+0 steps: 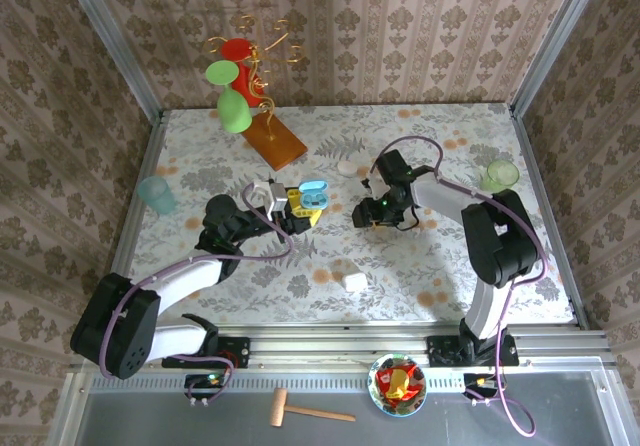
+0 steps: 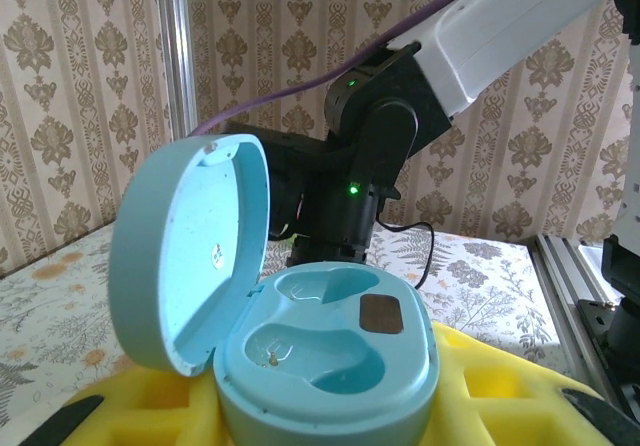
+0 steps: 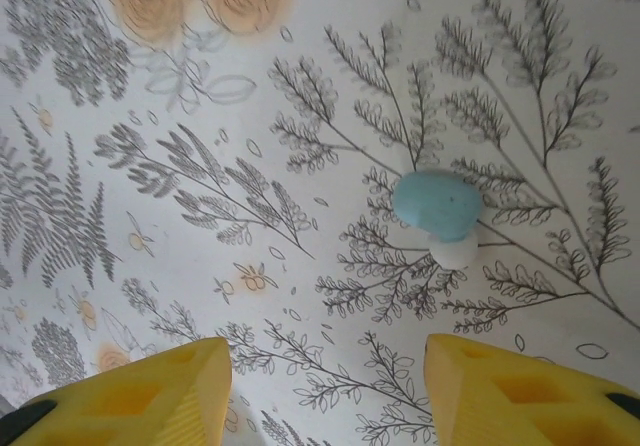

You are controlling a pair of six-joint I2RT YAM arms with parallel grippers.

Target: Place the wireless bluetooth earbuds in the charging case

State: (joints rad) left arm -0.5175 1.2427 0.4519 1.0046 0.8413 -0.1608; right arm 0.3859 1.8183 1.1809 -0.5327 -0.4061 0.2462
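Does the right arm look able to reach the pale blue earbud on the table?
Probably yes: the right gripper hangs open over the pale blue earbud, which lies on the tablecloth with nothing between.

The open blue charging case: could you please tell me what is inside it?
The charging case holds two empty wells and a dark patch; its underside is hidden.

damask-patterned walls (image 1: pixel 400 26) enclose a floral-print table (image 1: pixel 430 266) edged by metal rails (image 1: pixel 330 338).

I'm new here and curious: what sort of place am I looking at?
Probably a robot test booth, not a home: left arm and right arm bolted to a metal rail, wallpapered panels boxing in a floral table.
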